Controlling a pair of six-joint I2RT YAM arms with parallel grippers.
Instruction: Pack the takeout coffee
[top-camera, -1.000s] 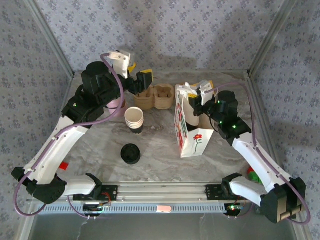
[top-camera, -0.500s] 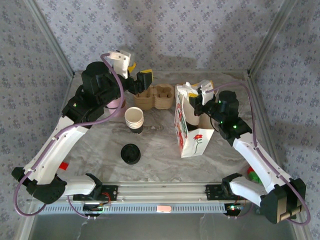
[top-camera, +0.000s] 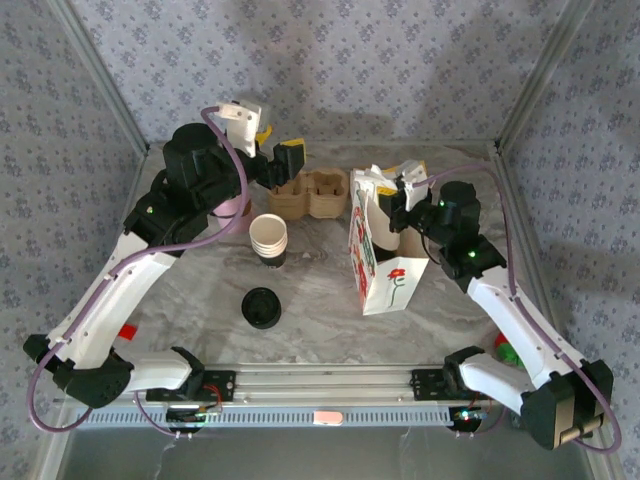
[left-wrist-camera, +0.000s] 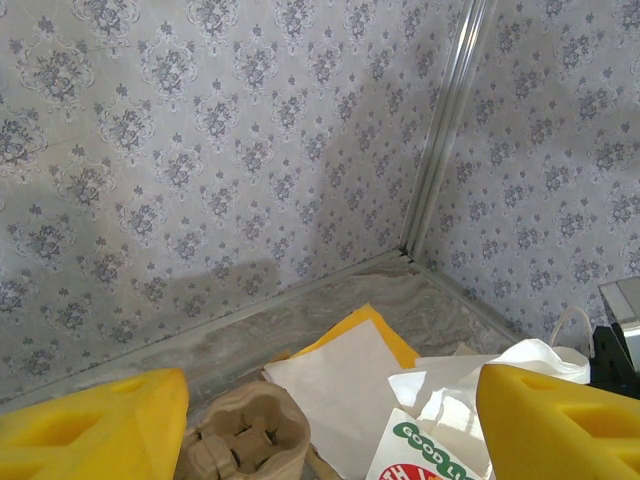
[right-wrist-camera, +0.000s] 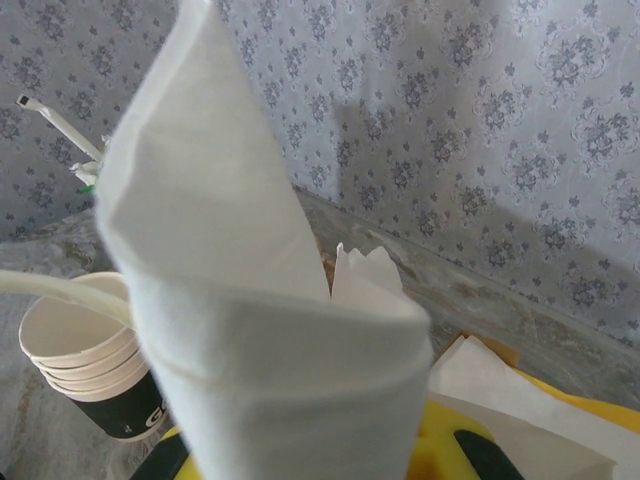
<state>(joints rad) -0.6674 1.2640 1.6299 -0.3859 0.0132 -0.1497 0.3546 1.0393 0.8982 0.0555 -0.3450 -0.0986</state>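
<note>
Left end effector (top-camera: 278, 143): fingers apart, empty. Right end effector (top-camera: 398, 187): clamped on the paper bag (top-camera: 385, 280) rim. Takeout coffee (top-camera: 261, 307) stands on the tabletop (top-camera: 320, 325), well apart from both, nearer the arm bases than either.

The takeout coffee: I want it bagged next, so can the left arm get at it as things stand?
Probably yes. The takeout coffee stands alone on bare table, nothing over it, and the left gripper is open and empty.
</note>
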